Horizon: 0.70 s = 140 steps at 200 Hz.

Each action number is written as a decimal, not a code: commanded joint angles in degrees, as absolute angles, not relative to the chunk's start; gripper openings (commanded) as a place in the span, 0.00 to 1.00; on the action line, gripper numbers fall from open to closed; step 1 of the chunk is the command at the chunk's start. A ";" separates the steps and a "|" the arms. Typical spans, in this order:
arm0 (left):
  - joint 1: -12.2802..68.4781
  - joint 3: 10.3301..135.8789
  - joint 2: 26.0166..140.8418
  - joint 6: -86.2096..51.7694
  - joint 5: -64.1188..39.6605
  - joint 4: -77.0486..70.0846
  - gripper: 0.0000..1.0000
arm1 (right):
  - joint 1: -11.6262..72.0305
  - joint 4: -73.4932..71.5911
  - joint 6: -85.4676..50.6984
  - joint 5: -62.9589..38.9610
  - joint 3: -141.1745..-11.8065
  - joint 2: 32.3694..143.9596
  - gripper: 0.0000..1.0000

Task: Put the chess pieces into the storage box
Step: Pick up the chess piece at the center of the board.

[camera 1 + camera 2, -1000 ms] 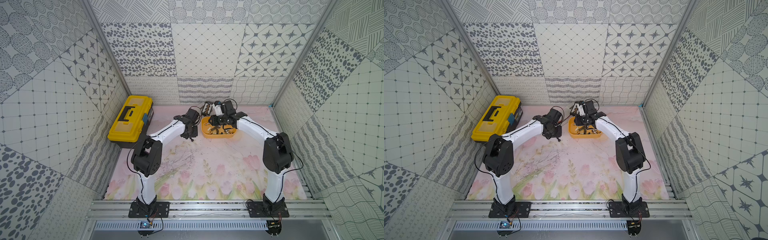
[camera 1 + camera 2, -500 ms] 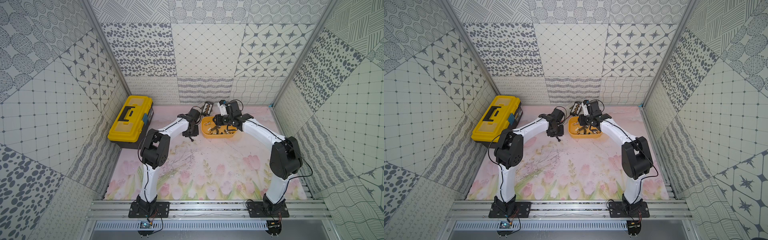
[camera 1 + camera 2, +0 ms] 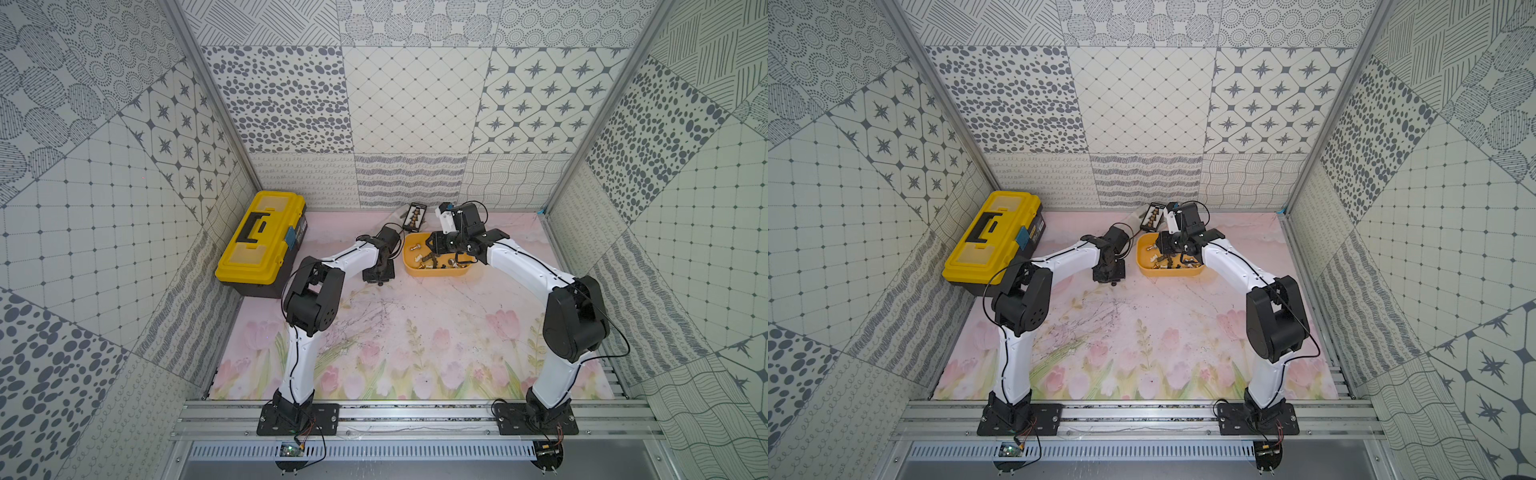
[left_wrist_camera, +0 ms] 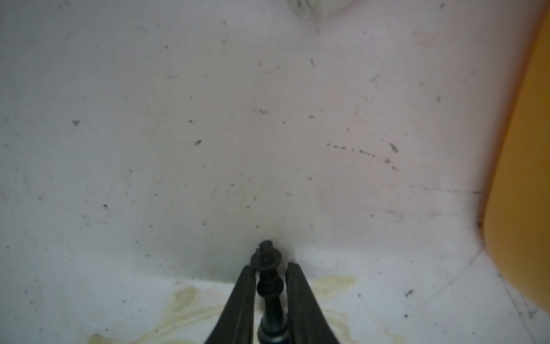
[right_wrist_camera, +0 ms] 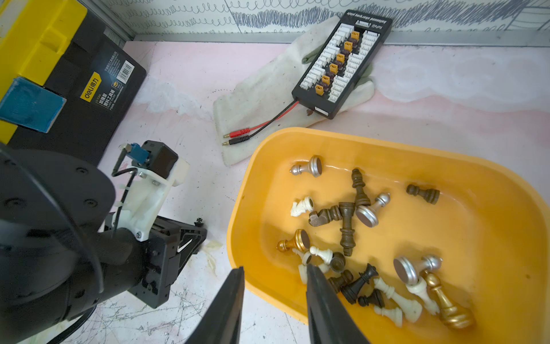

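My left gripper (image 4: pixel 270 266) is shut on a black chess piece (image 4: pixel 269 286), whose crossed crown sticks out past the fingertips. It sits low over the mat just left of the storage box (image 3: pixel 440 272), as both top views show (image 3: pixel 1109 277). The box is a shallow yellow-orange tray (image 5: pixel 476 238) holding several chess pieces (image 5: pixel 346 226) in black, white, gold and silver, all lying down. My right gripper (image 5: pixel 273 268) hangs open over the box's near left rim with nothing between its fingers.
A yellow toolbox (image 3: pixel 262 237) with a black base stands at the back left. Behind the box, a black connector board (image 5: pixel 342 59) rests on a white glove (image 5: pixel 268 89), with red and black leads (image 5: pixel 238 135) trailing off it. The box wall (image 4: pixel 523 178) is close beside my left gripper.
My left gripper's jaws have closed on the black piece. The left elbow has swung right and back a little, and the right elbow has dropped toward the front right.
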<state>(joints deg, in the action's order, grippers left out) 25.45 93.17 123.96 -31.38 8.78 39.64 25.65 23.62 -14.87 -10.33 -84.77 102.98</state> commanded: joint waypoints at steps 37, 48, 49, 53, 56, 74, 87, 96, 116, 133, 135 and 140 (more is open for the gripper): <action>25.49 87.55 121.03 -30.06 7.92 43.25 0.01 | 25.64 22.08 -16.87 -9.54 -79.65 93.28 0.40; 25.50 86.18 119.68 -30.06 7.64 42.59 0.00 | 25.66 22.10 -17.10 -9.12 -78.47 91.84 0.41; 25.49 86.07 119.52 -30.06 7.60 42.52 0.00 | 25.66 22.04 -17.08 -9.04 -78.30 91.71 0.41; 25.48 85.64 118.98 -30.14 7.43 42.10 0.00 | 25.66 21.98 -17.20 -8.86 -77.85 91.19 0.40; 25.45 85.31 118.57 -30.17 7.24 41.86 0.00 | 25.62 22.01 -17.15 -8.64 -77.45 90.78 0.40; 25.56 84.13 116.06 -30.32 6.19 40.29 0.01 | 25.63 21.91 -16.98 -7.47 -75.68 88.76 0.41; 25.85 83.79 114.28 -30.50 5.65 38.92 0.02 | 25.62 21.95 -16.82 -6.65 -74.67 87.67 0.41; 26.33 84.14 113.30 -30.49 5.56 38.46 0.02 | 25.66 21.88 -16.62 -6.21 -74.13 87.09 0.41; 27.99 87.26 111.89 -29.42 6.60 38.50 0.03 | 25.53 21.33 -16.27 -5.22 -73.24 86.09 0.41; 29.75 92.28 112.43 -27.90 8.19 39.00 0.04 | 25.35 20.25 -15.87 -4.60 -72.48 85.31 0.41; 30.00 92.81 112.57 -27.72 8.33 39.02 0.04 | 25.28 20.07 -15.83 -4.58 -72.37 85.23 0.41; 30.50 94.53 113.24 -27.17 8.52 39.01 0.04 | 25.16 19.60 -15.82 -4.44 -72.11 85.05 0.41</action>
